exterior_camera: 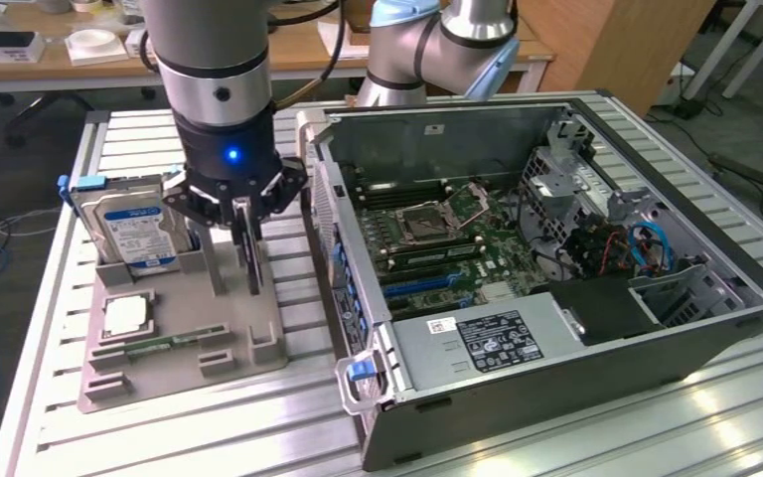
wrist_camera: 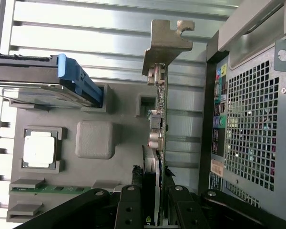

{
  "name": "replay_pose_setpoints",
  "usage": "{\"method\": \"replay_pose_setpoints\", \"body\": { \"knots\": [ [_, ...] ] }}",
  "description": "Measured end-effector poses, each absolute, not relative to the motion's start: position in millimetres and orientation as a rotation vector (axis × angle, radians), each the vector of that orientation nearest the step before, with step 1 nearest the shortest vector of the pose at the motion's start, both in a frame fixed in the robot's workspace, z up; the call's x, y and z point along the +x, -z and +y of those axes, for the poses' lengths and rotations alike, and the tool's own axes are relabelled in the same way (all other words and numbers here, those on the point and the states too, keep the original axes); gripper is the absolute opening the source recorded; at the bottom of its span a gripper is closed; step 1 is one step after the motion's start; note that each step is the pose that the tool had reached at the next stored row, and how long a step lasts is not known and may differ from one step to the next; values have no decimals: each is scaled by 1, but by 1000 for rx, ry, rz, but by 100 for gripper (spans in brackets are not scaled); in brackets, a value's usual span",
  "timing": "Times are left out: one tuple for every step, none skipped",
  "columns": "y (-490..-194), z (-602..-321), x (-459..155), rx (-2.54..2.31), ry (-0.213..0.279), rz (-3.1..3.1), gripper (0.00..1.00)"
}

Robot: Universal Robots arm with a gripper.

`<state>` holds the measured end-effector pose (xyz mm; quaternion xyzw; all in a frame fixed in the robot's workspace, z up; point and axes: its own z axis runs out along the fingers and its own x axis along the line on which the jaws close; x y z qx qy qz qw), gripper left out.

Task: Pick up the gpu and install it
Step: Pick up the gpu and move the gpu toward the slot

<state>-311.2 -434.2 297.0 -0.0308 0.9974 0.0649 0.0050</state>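
The gpu is a thin green card that stands on edge over the grey parts tray, at the tray's side nearest the computer case. My gripper comes straight down on it and is shut on its upper edge. In the wrist view the gpu runs away from my gripper, with its silver end bracket at the far end. Black fingers press on both faces of the card. I cannot tell whether its lower edge still rests in the tray.
On the tray stand a silver hard drive with a blue label, a white processor and a green memory stick. The open case shows its motherboard; its rear panel lies close beside the card. A second arm's base rises behind the case.
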Motion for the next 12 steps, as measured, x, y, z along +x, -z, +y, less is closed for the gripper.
{"method": "replay_pose_setpoints", "body": {
  "knots": [
    [-297, -434, -311, -96, -205, 3123, 27],
    [-298, -434, -311, -96, -207, 3123, 27],
    [-298, -434, -311, -96, -209, 3123, 27],
    [-299, -434, -311, -96, -210, 3123, 27],
    [-299, -434, -311, -96, -212, 3123, 27],
    [-300, -434, -311, -96, -213, 3123, 27],
    [-300, -434, -311, -96, -215, 3122, 27],
    [-300, -434, -311, -96, -216, 3122, 27],
    [-300, -434, -311, -96, -217, 3122, 27],
    [-301, -434, -311, -96, -218, 3122, 27],
    [-301, -434, -311, -96, -220, 3122, 27],
    [-301, -434, -311, -96, -221, 3122, 27]
  ]
}}
